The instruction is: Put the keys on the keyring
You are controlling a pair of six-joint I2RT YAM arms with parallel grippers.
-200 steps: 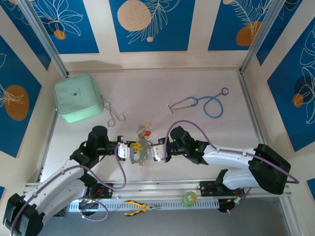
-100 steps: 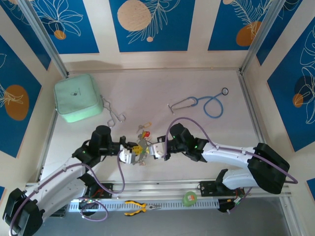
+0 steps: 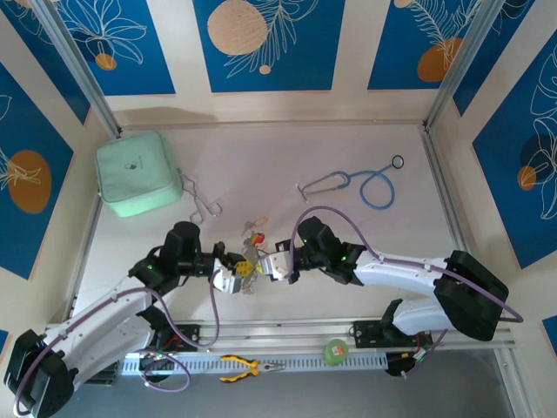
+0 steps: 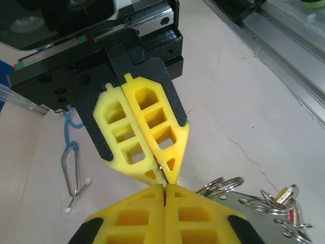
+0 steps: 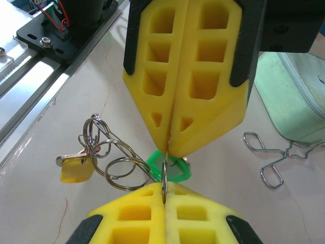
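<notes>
My left gripper (image 3: pixel 237 272) and right gripper (image 3: pixel 268 264) meet tip to tip at the table's near middle, over the keys (image 3: pixel 250 261). In the right wrist view a small silvery split ring (image 5: pixel 164 175) stands edge-on, with the right gripper (image 5: pixel 164 187) shut on it from below and the left gripper (image 5: pixel 168 148) shut on it from above. A green-tagged key (image 5: pixel 172 169) hangs behind that ring. To the left lie more rings and a yellow-tagged key (image 5: pixel 76 170), threaded on the flat grey metal keyring (image 5: pixel 122 145). A red tag (image 3: pixel 258 235) lies just beyond the bunch.
Metal forceps (image 3: pixel 202 205) lie beside a mint-green pouch (image 3: pixel 137 172) at the back left. A blue stethoscope (image 3: pixel 370 185) lies at the back right. Pliers (image 3: pixel 248 367) and a green tape roll (image 3: pixel 335 351) rest on the front rail.
The left gripper has dipped slightly and turned, with its fingertips at the right gripper's over the keys. The right gripper has edged slightly left.
</notes>
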